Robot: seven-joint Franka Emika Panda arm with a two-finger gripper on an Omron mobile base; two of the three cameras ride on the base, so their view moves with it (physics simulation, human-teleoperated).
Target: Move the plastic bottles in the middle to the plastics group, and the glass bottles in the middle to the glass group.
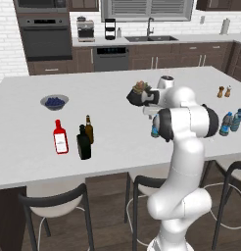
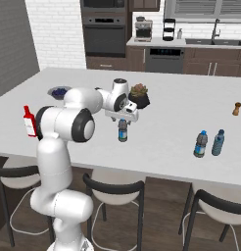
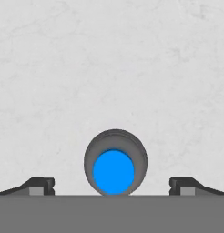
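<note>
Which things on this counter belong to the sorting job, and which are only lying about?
Job:
- plastic bottle under the open fingers
- two plastics group bottles
- black glass bottle, standing by the glass group
- red bottle
- brown bottle

Lying about:
- bowl of berries
- potted plant
- two shakers

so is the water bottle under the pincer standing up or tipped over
Upright. The water bottle stands on the counter cap up, and the hand view looks straight down on its round blue cap between the open pincer fingertips.
</note>
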